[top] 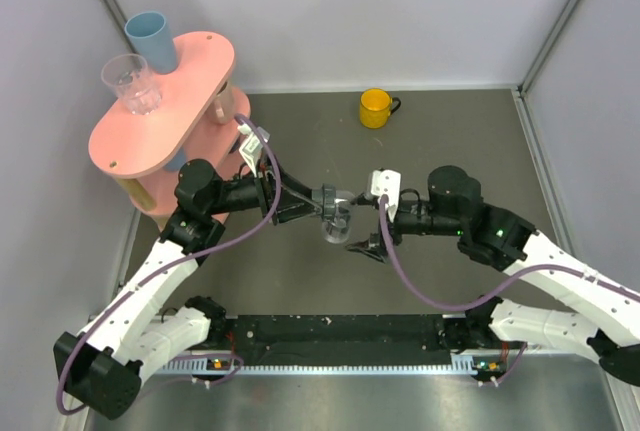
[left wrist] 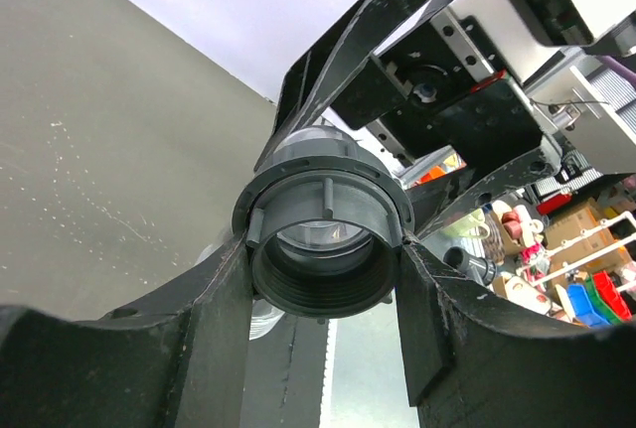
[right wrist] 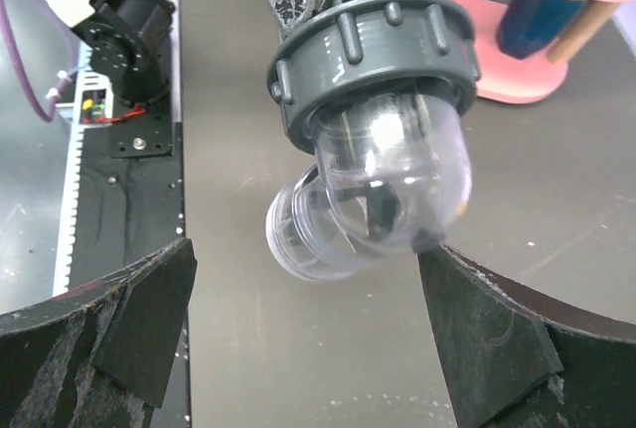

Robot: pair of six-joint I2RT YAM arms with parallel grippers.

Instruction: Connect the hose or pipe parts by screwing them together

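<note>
The pipe parts hang joined above the table: a dark grey ribbed nut [right wrist: 373,51] with a clear plastic elbow [right wrist: 383,190] sticking out of it. My left gripper [left wrist: 323,274] is shut on the nut [left wrist: 323,239], one finger on each side, and its threaded mouth faces the left wrist camera. In the top view the assembly [top: 337,219] sits mid-table at the left gripper's [top: 330,203] tip. My right gripper [right wrist: 308,334] stands open just below the elbow, holding nothing. Its right fingertip [right wrist: 447,279] is at the elbow's lower edge. From above, the right gripper [top: 364,247] is just right of the parts.
A yellow mug [top: 376,107] stands at the back centre. A pink two-tier stand [top: 165,116] at the back left carries a blue cup [top: 150,39] and a clear glass [top: 131,83]. A black rail [top: 330,331] runs along the near edge between the arm bases.
</note>
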